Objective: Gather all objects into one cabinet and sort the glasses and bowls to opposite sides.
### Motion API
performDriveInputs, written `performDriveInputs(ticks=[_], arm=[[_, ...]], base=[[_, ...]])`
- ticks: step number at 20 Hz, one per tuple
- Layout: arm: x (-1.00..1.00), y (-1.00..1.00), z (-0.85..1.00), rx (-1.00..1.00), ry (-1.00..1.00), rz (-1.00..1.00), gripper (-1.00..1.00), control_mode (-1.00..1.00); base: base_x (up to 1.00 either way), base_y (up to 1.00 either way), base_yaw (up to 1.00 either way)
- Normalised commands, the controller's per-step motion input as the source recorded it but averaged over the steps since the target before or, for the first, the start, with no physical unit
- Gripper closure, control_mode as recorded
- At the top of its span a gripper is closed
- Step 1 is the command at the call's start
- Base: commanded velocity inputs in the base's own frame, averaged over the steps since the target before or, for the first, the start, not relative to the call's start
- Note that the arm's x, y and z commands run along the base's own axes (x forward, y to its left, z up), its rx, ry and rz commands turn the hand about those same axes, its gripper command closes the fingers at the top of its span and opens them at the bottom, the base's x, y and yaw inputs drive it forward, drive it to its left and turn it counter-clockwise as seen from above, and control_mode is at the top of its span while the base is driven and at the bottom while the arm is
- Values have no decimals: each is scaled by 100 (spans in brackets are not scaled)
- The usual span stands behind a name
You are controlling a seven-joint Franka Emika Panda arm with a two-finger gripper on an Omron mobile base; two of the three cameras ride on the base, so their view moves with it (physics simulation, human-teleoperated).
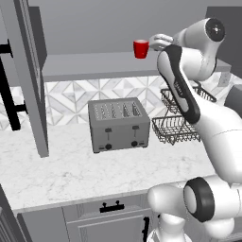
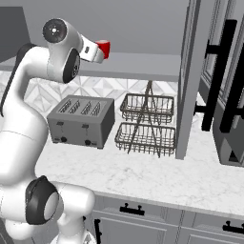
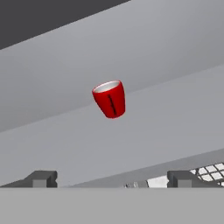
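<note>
One small red cup (image 1: 141,48) (image 2: 104,47) stands upright on the flat grey shelf (image 1: 94,65) of the open upper cabinet. In the hand view, which is rolled, the red cup (image 3: 110,99) looks tilted and sits well ahead of the fingertips (image 3: 41,178). My gripper (image 1: 152,43) (image 2: 96,51) (image 3: 112,179) hovers just short of the cup at shelf height. It is open, a short gap away, with nothing between its fingers. The second red cup, the grey-beige cup and the black bowl are out of view.
The cabinet's tall doors with black bar handles stand open at the left (image 1: 28,80) and right (image 2: 190,81). On the marble counter (image 1: 71,170) below sit a grey toaster (image 1: 118,124) (image 2: 81,121) and a two-tier wire basket rack (image 1: 177,127) (image 2: 145,126).
</note>
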Motion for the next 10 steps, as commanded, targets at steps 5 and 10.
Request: performDriveInputs(ticks=[5, 10], arm=[[11, 0, 0, 0, 0, 1, -100, -100], [29, 0, 0, 0, 0, 7, -100, -100]], base=[[0, 0, 0], [0, 0, 0]])
